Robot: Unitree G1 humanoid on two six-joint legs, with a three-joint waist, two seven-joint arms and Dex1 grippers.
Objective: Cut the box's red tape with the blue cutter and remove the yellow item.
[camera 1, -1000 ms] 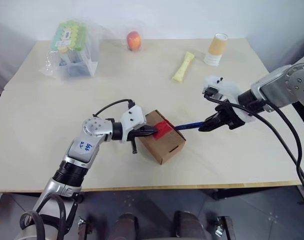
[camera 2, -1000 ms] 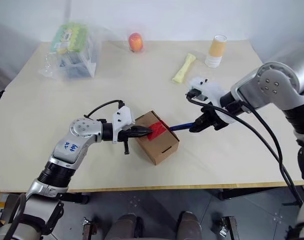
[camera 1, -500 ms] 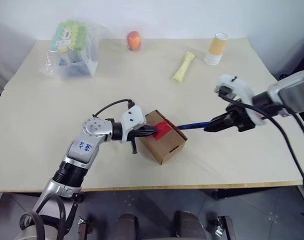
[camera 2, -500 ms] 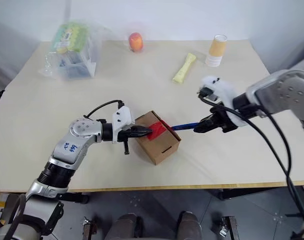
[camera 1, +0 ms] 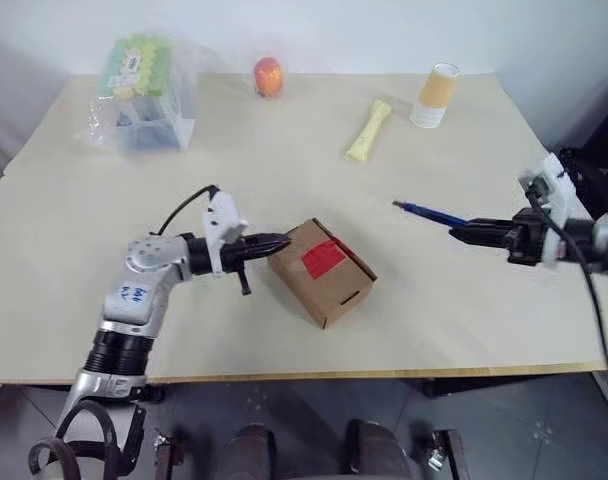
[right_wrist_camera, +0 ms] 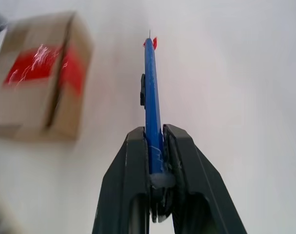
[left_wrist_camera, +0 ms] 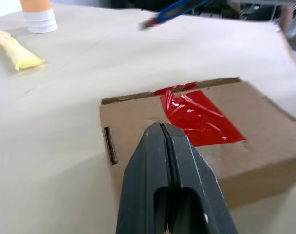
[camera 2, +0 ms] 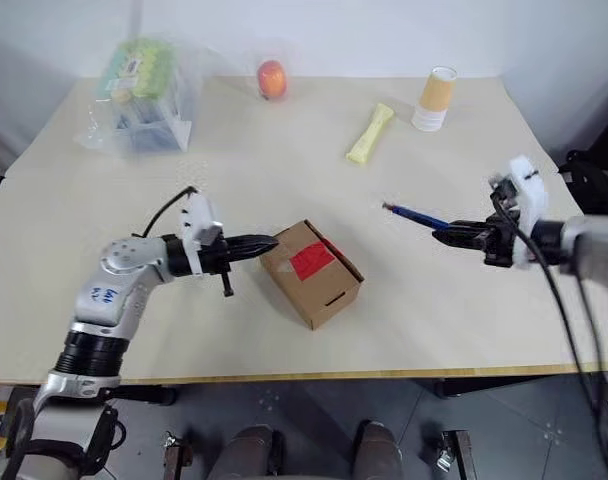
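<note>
The brown box (camera 1: 329, 290) sits in the middle of the table with the red tape (camera 1: 324, 258) across its shut top; the tape looks crinkled at its far end (left_wrist_camera: 199, 117). My left gripper (camera 1: 282, 241) is shut and empty, its tip at the box's left top edge; whether it touches I cannot tell. To the right of the box, my right gripper (camera 1: 460, 229) is shut on the blue cutter (camera 1: 429, 213). The cutter's reddish tip points left, past the back of the box, with a clear gap between them (right_wrist_camera: 150, 97). The yellow item is hidden.
At the back of the table are a clear bag of green-topped items (camera 1: 144, 85), an orange-red fruit (camera 1: 268, 76), a pale yellow packet (camera 1: 367, 131) and a paper cup (camera 1: 436, 95). The table's front edge (camera 1: 314, 375) runs just below the box.
My right gripper has drawn the cutter off the tape and away to the right. My left gripper has slid back from the tape to the box's left edge.
</note>
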